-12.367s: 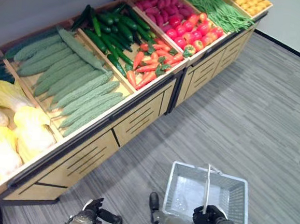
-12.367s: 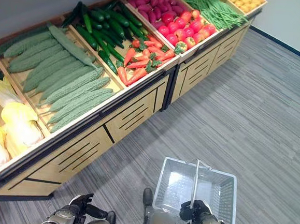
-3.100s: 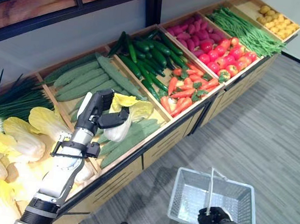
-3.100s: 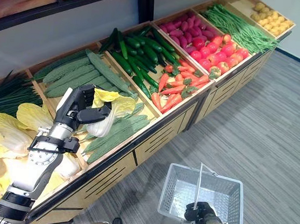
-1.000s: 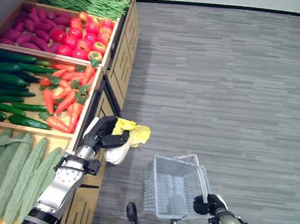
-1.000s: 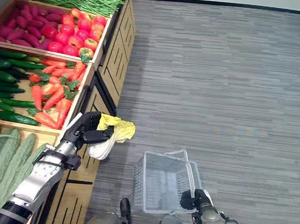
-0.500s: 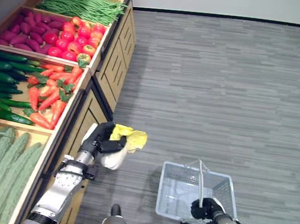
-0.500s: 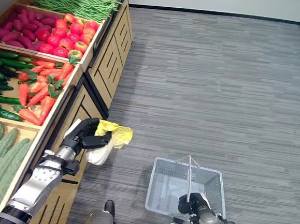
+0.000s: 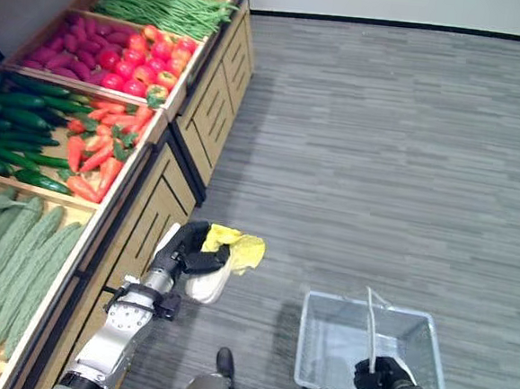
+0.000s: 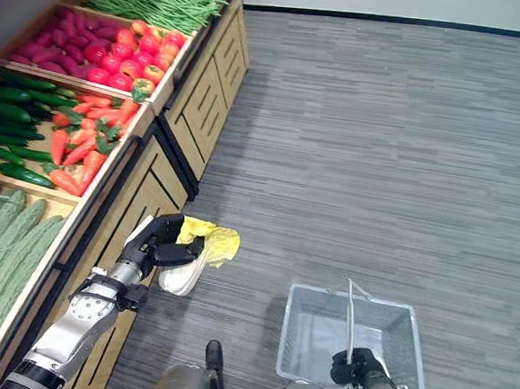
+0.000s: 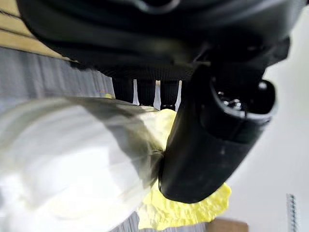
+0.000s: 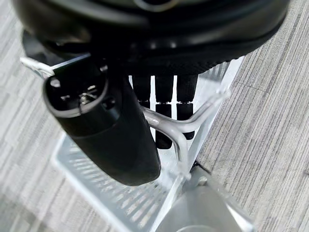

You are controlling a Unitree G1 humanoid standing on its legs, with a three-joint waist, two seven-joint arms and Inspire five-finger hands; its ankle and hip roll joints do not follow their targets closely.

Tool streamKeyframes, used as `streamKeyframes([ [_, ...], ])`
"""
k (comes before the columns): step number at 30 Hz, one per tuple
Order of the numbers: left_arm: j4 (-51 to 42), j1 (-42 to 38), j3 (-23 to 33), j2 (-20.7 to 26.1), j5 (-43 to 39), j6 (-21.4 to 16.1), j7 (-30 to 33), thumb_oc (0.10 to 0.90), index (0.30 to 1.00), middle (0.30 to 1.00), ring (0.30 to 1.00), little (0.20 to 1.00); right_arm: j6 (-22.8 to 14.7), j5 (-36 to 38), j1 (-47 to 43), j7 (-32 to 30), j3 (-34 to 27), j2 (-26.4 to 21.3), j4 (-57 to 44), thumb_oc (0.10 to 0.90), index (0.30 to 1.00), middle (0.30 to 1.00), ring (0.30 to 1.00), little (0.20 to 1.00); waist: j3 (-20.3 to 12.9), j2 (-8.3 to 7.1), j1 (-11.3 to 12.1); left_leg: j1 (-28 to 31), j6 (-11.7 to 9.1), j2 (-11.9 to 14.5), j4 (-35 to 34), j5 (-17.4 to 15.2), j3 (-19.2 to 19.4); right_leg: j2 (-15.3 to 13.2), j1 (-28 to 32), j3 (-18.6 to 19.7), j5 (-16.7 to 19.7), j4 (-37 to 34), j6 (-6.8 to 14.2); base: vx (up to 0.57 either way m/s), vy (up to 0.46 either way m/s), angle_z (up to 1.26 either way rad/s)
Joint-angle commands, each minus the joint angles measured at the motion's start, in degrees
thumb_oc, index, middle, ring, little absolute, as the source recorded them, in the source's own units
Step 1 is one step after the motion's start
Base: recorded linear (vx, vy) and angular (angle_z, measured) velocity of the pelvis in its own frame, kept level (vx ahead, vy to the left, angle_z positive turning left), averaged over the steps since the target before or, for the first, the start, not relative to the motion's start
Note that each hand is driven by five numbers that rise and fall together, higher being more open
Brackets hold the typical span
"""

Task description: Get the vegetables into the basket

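- The left hand [image 9: 186, 254] has its fingers and thumb curled round a cabbage [image 9: 221, 262] with a white stalk and yellow leaves, holding it in the air in front of the wooden stand [image 9: 160, 206] and above the grey floor [image 9: 407, 152].
- In the left wrist view the thumb [image 11: 217, 130] presses across the pale stalk, with the leaves spilling out past it; the grip looks firm, though the leaves hang loose.
- The right hand [image 10: 362, 368] is closed on the handle [image 12: 186, 126] of the plastic basket [image 10: 305, 338], which hangs low at the robot's right side and looks empty.
- The cabbage is well apart from the basket, off to its left and seemingly higher (so the carry across is not done yet).
- Step in hand, as I judge it: bring the cabbage over the open top of the basket and let go.
- To do it well, swing the left arm rightward until the stalk sits over the middle of the basket, clear of the upright handle and the right hand on it.
- Lower it close to the basket floor before opening the fingers, since a drop from height could bounce it over the rim.
- Keep the basket level and steady meanwhile; a tilt would narrow the opening.
- Carrots [image 9: 97, 150], cucumbers [image 9: 13, 121] and other vegetables lie in the stand's bins for later trips.
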Motion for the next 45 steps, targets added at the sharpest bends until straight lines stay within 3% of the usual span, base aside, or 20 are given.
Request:
streamKeyframes([
  [1,-6.26,-2.83,2.72,3.49,-0.30,-4.85,-0.41,0.400,0.300,0.300,0.300,0.300,-2.29,0.80,-1.51,-0.20,1.17,1.01,-3.06,0.400,0.300,0.300,0.300,0.300,-1.92,-3.63,0.65,-1.46,-1.15,-0.96,4.48,-3.32,1.20,-4.53,2.94,4.52,-0.91,1.51,3.73,0.06,0.147,-0.07],
  [7,-2.57,-2.24,0.79,6.60,3.95,-3.47,-3.60,0.400,0.300,0.300,0.300,0.300,-1.28,-1.78,-3.52,-0.08,2.61,-0.25,-11.39,0.400,0.300,0.300,0.300,0.300,-3.14,-3.62,1.08,2.31,-0.40,-1.99,0.02,-3.03,3.56,-5.64,2.60,6.28,0.56,1.11,5.23,0.06,0.098,-0.22],
  [8,-1.47,-3.81,-0.30,8.71,9.66,-2.60,-5.25,0.400,0.300,0.300,0.300,0.300,-0.79,-2.81,-5.29,-0.07,3.49,-1.18,-14.23,0.400,0.300,0.300,0.300,0.300,-3.69,-3.37,1.22,3.65,-0.44,-2.07,-0.57,-3.47,3.55,-5.64,3.44,6.23,0.24,0.71,5.45,0.06,0.026,-0.04],
  [11,-1.37,-5.37,-0.86,10.20,13.48,-2.22,-6.33,0.400,0.300,0.300,0.300,0.300,-0.45,-3.05,-6.30,-0.08,3.78,-1.64,-16.46,0.400,0.300,0.300,0.300,0.300,-4.18,-3.26,1.26,3.80,-0.50,-2.04,-0.74,-3.25,3.56,-5.68,3.51,6.13,0.51,0.36,5.41,0.05,0.004,-0.02],
  [13,-0.36,-9.61,-3.25,12.46,22.73,-1.66,-7.59,0.400,0.300,0.300,0.300,0.300,-0.07,-3.53,-7.91,0.12,4.72,-2.31,-19.64,0.400,0.300,0.300,0.300,0.300,-4.78,-2.87,1.20,4.41,-0.79,-1.88,-0.73,-3.74,3.31,-5.70,4.31,5.67,0.05,0.01,5.58,0.04,-0.014,0.00],
  [17,0.59,-13.28,-5.31,13.61,29.93,-1.90,-6.08,0.400,0.300,0.300,0.300,0.300,0.00,-3.62,-8.79,0.10,5.32,-2.53,-22.09,0.400,0.300,0.300,0.300,0.300,-5.05,-2.71,1.27,4.41,-0.96,-1.79,-0.88,-3.42,3.22,-5.65,4.45,5.50,0.26,-0.42,5.46,0.00,0.000,0.00],
  [18,-0.47,-17.64,-7.98,15.42,39.06,-2.41,-5.20,0.400,0.300,0.300,0.300,0.300,0.09,-5.43,-9.77,0.20,6.37,-3.47,-25.27,0.400,0.300,0.300,0.300,0.300,-5.34,-2.43,1.17,4.50,-1.16,-1.67,-0.98,-3.36,3.20,-5.47,4.63,5.48,0.16,-0.72,5.36,0.00,0.000,0.00],
  [19,-0.18,-18.98,-8.90,16.05,43.26,-2.59,-4.66,0.400,0.300,0.300,0.300,0.300,-0.12,-6.64,-10.10,0.35,7.12,-4.25,-28.39,0.400,0.300,0.300,0.300,0.300,-5.44,-2.28,0.98,4.76,-1.31,-1.55,-0.95,-3.76,3.19,-5.42,4.89,5.47,-0.21,-0.84,5.45,0.03,-0.034,0.01],
  [23,1.82,-23.55,-13.58,16.37,53.78,-3.31,-4.95,0.400,0.300,0.300,0.300,0.300,-0.21,-9.88,-8.53,1.00,8.10,-6.89,-37.85,0.400,0.300,0.300,0.300,0.300,-5.77,-1.69,0.07,4.42,-1.61,-1.28,-1.30,-3.05,3.47,-5.10,4.50,5.54,0.29,-1.62,5.30,0.00,-0.016,0.00],
  [29,5.27,-27.92,-19.71,13.25,59.86,-4.55,-4.72,0.400,0.300,0.300,0.300,0.300,-0.39,-11.68,-7.71,2.63,10.07,-7.42,-44.04,0.400,0.300,0.300,0.300,0.300,-5.88,-0.99,-0.78,4.45,-2.04,-0.78,-1.43,-2.82,4.01,-4.37,4.31,5.85,0.25,-2.15,5.10,0.01,-0.015,-0.02],
  [31,8.93,-30.62,-24.03,9.20,61.20,-5.00,-4.77,0.400,0.300,0.300,0.300,0.300,-1.18,-9.30,-8.49,3.62,12.06,-7.15,-48.37,0.400,0.300,0.300,0.300,0.300,-5.53,-0.60,-1.91,4.42,-2.27,-0.52,-1.42,-2.67,4.42,-3.91,4.05,6.43,0.20,-2.33,4.96,0.01,-0.041,-0.06],
  [40,19.67,-34.00,-31.25,-0.52,63.48,-4.83,-4.16,0.400,0.300,0.300,0.300,0.300,-1.80,-7.45,-8.49,4.69,15.31,-7.24,-54.87,0.400,0.300,0.300,0.300,0.300,-5.17,0.65,-3.53,4.21,-2.52,-0.33,-1.52,-2.42,5.68,-3.70,3.32,7.25,0.72,-3.18,4.97,-0.01,-0.002,-0.10],
  [45,27.30,-34.69,-34.04,-5.63,63.60,-4.22,-3.54,0.400,0.300,0.300,0.300,0.300,-2.32,-4.28,-7.68,5.94,17.31,-7.07,-58.67,0.400,0.300,0.300,0.300,0.300,-4.77,0.57,-4.63,3.97,-2.62,-0.28,-1.65,-2.21,6.21,-3.69,2.88,7.83,1.25,-3.49,5.06,-0.02,0.001,-0.08],
])
